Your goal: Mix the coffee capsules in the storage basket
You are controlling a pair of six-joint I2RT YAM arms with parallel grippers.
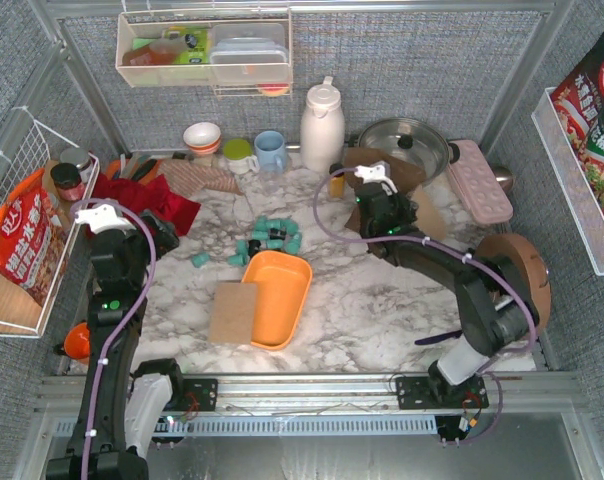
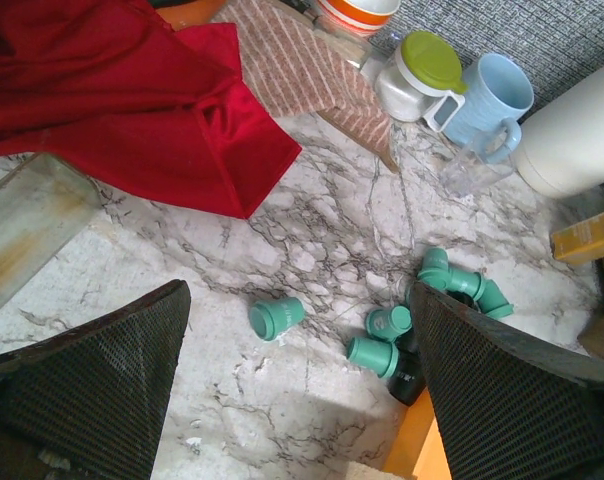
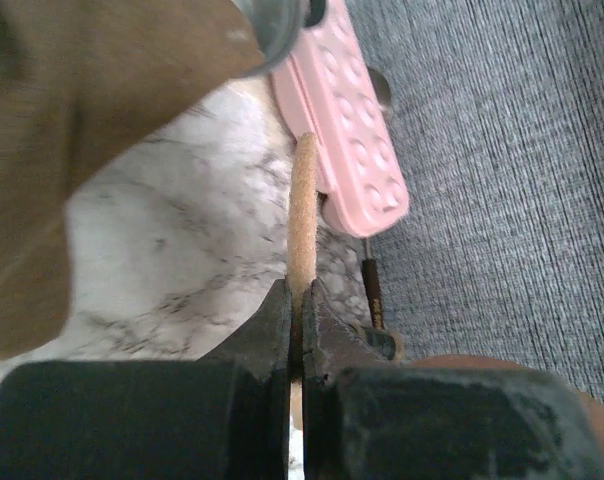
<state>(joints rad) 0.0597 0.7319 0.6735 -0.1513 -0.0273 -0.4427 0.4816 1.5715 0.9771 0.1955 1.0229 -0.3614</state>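
The orange storage basket (image 1: pixel 279 295) lies mid-table and looks empty; its corner shows in the left wrist view (image 2: pixel 418 448). Several teal coffee capsules (image 1: pixel 269 238) lie on the marble just behind it. In the left wrist view one capsule (image 2: pixel 276 317) lies apart on its side, the others are clustered (image 2: pixel 390 338) with a black one (image 2: pixel 410 376). My left gripper (image 1: pixel 160 232) is open and empty, above the table left of the capsules (image 2: pixel 300 295). My right gripper (image 1: pixel 402 205) is shut on a thin brown cloth (image 3: pixel 304 205), seen edge-on.
A brown board (image 1: pixel 234 312) lies against the basket's left side. A red cloth (image 1: pixel 147 200), mugs (image 1: pixel 270 150), a white thermos (image 1: pixel 322 125), a lidded pot (image 1: pixel 404 145), a pink tray (image 1: pixel 479 180) and an amber bottle (image 1: pixel 337 183) line the back. A wire basket (image 1: pixel 27 240) hangs at left.
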